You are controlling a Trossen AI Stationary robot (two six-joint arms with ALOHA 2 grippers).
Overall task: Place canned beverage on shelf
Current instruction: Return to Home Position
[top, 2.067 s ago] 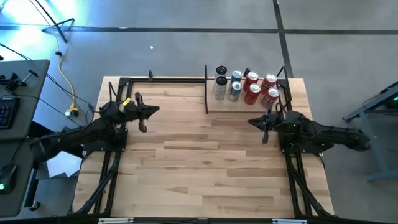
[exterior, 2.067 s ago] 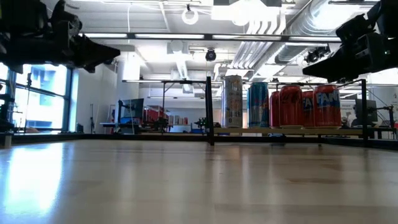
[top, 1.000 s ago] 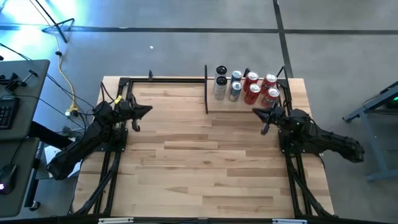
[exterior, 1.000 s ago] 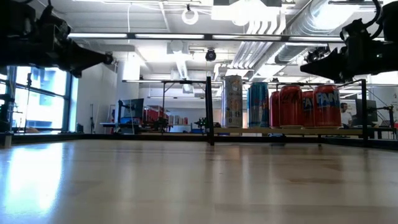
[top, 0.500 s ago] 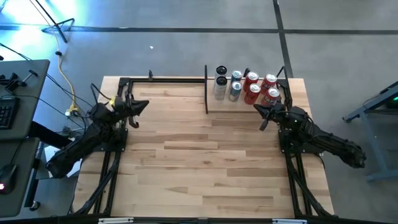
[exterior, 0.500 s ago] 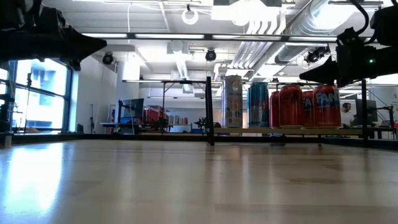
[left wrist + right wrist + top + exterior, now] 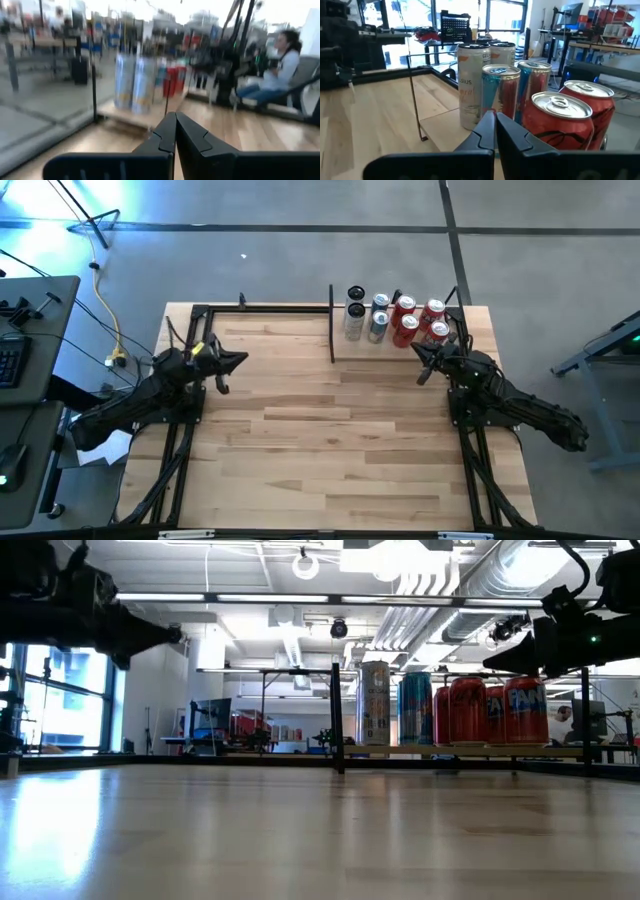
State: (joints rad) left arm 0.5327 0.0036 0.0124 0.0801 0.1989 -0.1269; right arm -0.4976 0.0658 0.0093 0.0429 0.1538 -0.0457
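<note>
The shelf (image 7: 365,352), a small light-wood board with thin black posts, stands at the table's far right. On it stand two tall pale cans (image 7: 355,310), two blue-and-silver cans (image 7: 379,315) and several red cans (image 7: 420,320), all upright on their bases. My right gripper (image 7: 415,348) is shut and empty, just on the near side of the red cans; it also shows in the right wrist view (image 7: 495,116). My left gripper (image 7: 243,360) is shut and empty above the table's far left; it also shows in the left wrist view (image 7: 175,116).
A black metal frame (image 7: 240,307) runs along the table's far edge and down both sides. The wide plank tabletop (image 7: 320,440) lies between the arms. In the left wrist view a seated person (image 7: 280,65) shows beyond the table.
My right gripper has gone a little toward the table's far edge, closer to the red cans on the shelf, still shut. My left gripper has shifted slightly toward the far edge and come back. The cans have not moved.
</note>
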